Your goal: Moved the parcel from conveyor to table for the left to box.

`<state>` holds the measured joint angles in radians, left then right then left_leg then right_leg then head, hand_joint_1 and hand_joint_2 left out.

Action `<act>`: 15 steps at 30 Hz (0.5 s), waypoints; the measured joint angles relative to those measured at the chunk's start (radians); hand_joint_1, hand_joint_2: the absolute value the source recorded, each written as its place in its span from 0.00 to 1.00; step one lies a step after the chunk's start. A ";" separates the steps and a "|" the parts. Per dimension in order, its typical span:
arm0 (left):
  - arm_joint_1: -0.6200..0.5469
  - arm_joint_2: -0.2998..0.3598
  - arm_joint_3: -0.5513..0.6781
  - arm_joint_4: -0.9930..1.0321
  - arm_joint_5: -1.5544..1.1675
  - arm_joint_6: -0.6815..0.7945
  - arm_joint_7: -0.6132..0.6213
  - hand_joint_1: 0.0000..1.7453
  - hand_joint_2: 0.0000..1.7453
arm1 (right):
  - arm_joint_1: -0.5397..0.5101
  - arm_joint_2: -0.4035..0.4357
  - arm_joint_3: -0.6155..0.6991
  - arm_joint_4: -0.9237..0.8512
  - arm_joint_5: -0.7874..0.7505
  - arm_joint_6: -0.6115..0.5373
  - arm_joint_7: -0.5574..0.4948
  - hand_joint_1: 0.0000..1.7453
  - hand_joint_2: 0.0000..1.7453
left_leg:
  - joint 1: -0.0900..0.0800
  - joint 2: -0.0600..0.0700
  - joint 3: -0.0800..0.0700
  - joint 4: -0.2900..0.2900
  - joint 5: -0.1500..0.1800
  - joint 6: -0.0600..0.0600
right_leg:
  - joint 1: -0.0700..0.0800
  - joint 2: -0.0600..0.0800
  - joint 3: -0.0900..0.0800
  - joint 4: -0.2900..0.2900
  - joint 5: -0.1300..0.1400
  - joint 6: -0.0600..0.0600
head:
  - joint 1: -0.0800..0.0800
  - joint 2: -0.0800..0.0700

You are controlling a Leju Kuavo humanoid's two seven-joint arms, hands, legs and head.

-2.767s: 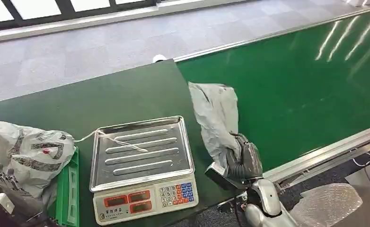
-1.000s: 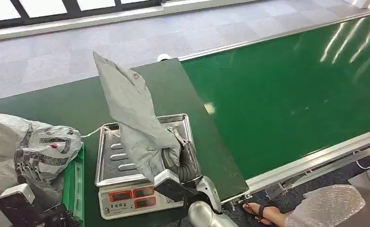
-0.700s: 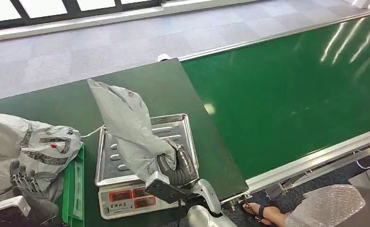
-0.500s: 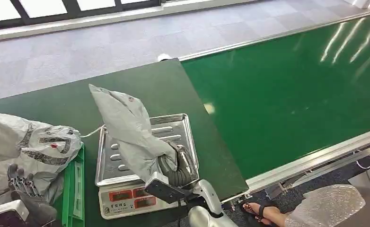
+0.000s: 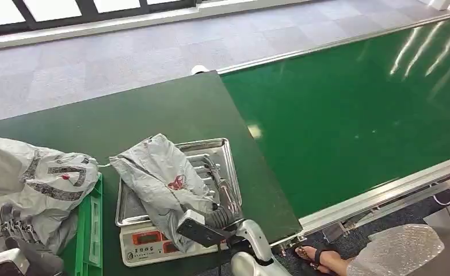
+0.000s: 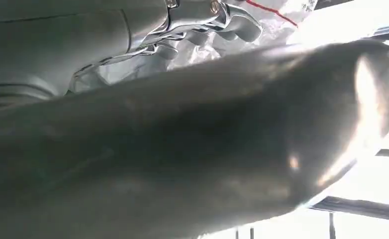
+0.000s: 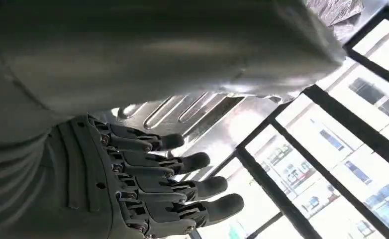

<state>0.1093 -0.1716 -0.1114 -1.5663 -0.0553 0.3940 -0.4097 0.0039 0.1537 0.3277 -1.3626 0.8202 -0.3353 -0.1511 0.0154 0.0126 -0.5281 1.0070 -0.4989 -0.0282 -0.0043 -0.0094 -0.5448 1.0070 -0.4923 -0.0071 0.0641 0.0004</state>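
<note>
The grey plastic parcel (image 5: 159, 184) lies slumped across the steel tray (image 5: 222, 150) of the weighing scale on the dark green table (image 5: 125, 115). My right hand (image 5: 220, 208) sits at the parcel's near right edge, over the tray. In the right wrist view its fingers (image 7: 182, 184) stretch out straight and apart above the ribbed tray (image 7: 182, 112), with the parcel (image 7: 157, 50) lying along the thumb side. My left hand (image 5: 14, 225) stands low at the near left, fingers apart, against a large grey bag (image 5: 38, 172). The left hand's fingers (image 6: 207, 20) appear before that bag, holding nothing.
The scale's display (image 5: 148, 238) faces me. A green crate (image 5: 90, 227) stands between the scale and the big bag. The green conveyor belt (image 5: 355, 103) runs off to the right. A person's sandalled foot (image 5: 317, 256) is on the floor, with sparkly clothing over the leg.
The parcel, held upright over the scale before, has dropped flat onto the tray, and my right hand's fingers have let it go. My left hand has sunk lower.
</note>
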 measured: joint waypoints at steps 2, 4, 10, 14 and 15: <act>0.001 -0.008 0.000 -0.005 -0.012 0.000 0.004 0.00 0.00 | 0.002 -0.005 -0.011 0.000 -0.002 -0.014 -0.003 0.00 0.00 | 0.000 0.000 0.000 0.000 0.000 0.000 | 0.000 0.000 0.000 0.000 0.000 0.000 | 0.000 0.000; 0.001 -0.014 0.000 -0.007 -0.021 0.000 0.008 0.00 0.00 | 0.006 -0.010 -0.020 0.000 -0.003 -0.023 -0.004 0.00 0.00 | -0.001 0.000 0.000 0.000 0.000 0.000 | -0.001 0.000 0.000 0.000 0.000 0.000 | 0.000 0.000; -0.018 -0.027 0.001 -0.007 -0.044 -0.025 0.015 0.00 0.00 | 0.047 -0.024 -0.041 -0.043 -0.005 -0.092 -0.050 0.00 1.00 | -0.001 0.000 -0.001 0.000 0.000 0.000 | -0.001 0.000 -0.001 0.000 0.000 0.001 | 0.000 0.000; -0.033 -0.029 0.001 -0.011 -0.096 -0.051 0.000 0.00 0.00 | 0.104 -0.031 -0.049 -0.143 0.009 -0.212 -0.125 0.00 1.00 | -0.001 0.000 -0.001 0.000 0.000 0.000 | -0.001 0.000 -0.001 0.000 0.000 0.001 | 0.000 0.000; -0.035 -0.029 0.001 -0.014 -0.102 -0.053 -0.002 0.00 0.00 | 0.115 -0.032 -0.052 -0.165 0.009 -0.225 -0.129 0.00 1.00 | -0.001 0.001 -0.001 0.000 0.000 0.000 | -0.001 0.000 -0.001 0.000 0.000 0.001 | 0.000 0.000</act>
<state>0.0743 -0.2010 -0.1106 -1.5801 -0.1575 0.3414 -0.4116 0.1189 0.1217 0.2762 -1.5277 0.8293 -0.5608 -0.2800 0.0148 0.0132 -0.5288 1.0073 -0.4990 -0.0281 -0.0049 -0.0093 -0.5461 1.0069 -0.4919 -0.0065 0.0641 0.0004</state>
